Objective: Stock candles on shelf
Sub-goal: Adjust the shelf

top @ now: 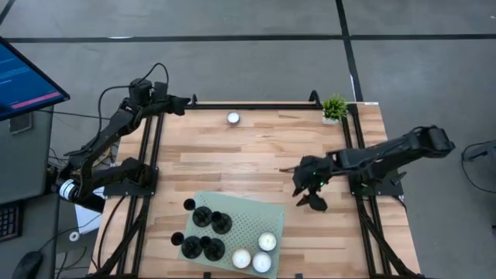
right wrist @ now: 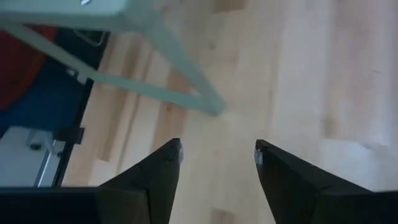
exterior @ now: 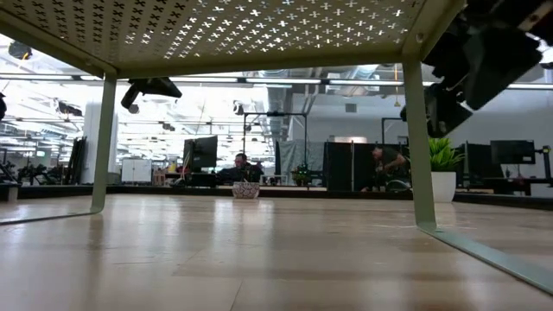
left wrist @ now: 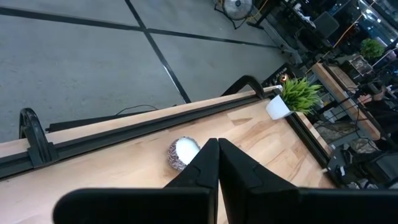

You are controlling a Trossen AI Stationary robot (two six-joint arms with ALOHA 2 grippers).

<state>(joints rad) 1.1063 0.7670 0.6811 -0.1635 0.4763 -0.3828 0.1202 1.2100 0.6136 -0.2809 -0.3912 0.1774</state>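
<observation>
The pale green perforated shelf [top: 248, 221] stands on thin legs [exterior: 422, 138] at the table's near middle. Three white candles [top: 267, 241] [top: 241, 258] [top: 262, 263] sit on its top at the near right corner. A fourth candle [top: 233, 118] sits on the wooden table near the far edge; it also shows in the left wrist view [left wrist: 182, 152] and the low view [exterior: 246, 190]. My left gripper [top: 188, 101] is shut and empty at the far left corner, left of that candle. My right gripper [top: 306, 194] is open and empty above the table, just right of the shelf.
Several black round objects [top: 211, 219] stand on the shelf's left part. A small potted plant [top: 335, 108] stands at the far right corner. Black rails [top: 256, 104] frame the table. Bare wood lies between the shelf and the far candle.
</observation>
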